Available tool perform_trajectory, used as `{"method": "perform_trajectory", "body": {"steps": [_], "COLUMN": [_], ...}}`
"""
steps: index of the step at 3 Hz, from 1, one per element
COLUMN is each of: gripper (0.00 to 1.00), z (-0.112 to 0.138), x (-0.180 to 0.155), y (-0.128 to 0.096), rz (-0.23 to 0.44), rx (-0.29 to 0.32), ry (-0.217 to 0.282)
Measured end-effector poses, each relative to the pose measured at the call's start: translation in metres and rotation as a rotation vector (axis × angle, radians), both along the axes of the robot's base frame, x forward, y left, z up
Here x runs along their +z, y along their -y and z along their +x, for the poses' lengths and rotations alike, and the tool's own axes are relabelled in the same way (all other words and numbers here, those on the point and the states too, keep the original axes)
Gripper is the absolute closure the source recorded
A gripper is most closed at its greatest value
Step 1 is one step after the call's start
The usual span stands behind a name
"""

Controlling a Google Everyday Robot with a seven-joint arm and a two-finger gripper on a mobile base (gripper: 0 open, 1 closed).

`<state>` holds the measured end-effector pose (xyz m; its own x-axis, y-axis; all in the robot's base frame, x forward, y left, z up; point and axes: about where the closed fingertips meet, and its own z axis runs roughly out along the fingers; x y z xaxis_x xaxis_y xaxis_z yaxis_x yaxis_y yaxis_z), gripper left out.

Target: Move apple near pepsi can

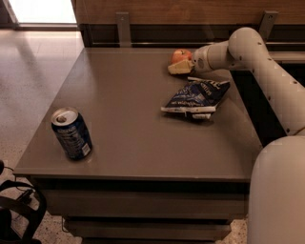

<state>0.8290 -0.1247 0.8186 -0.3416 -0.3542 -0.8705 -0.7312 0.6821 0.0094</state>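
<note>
Hand [178, 67] is at the far side of the surface [128, 90], right of centre, reaching in from the right on the white arm [248, 50]. It sits low, right at the apple [180, 55]. Its pale wedge-shaped tip shows just in front of and below the fruit and looks to be touching it. The hand is closed; cannot tell if it is gripping the apple. Apple: round, red-orange, near the back edge of the surface, lower part hidden by the hand. Pepsi can [71, 133]: upright, dark blue, silver top, near the front-left corner of the surface, well apart from the apple, diagonally across from it. Snack bag [196, 97]: dark blue and white, crumpled, lying flat on the right half of the surface, just in front of the hand and apple, well apart from the can. Arm comes in over the right edge of the surface, past the bag's far corner. White robot body [279, 190] fills the lower right. Surface is grey-brown, with a lower shelf under it. Wooden wall panel [190, 12] behind, pale floor [38, 71] to the left. Dark object [19, 214] at lower left, cannot tell what it is.
</note>
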Motion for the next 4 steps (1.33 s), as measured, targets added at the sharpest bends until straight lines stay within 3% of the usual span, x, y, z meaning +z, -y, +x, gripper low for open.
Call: {"method": "perform_trajectory", "body": {"steps": [4], "gripper": [1.0], "z": [-0.0003], "x": [0.0019], "y": [0.0002], "rz": [0.0], "rx": [0.0], "ry": [0.0]}}
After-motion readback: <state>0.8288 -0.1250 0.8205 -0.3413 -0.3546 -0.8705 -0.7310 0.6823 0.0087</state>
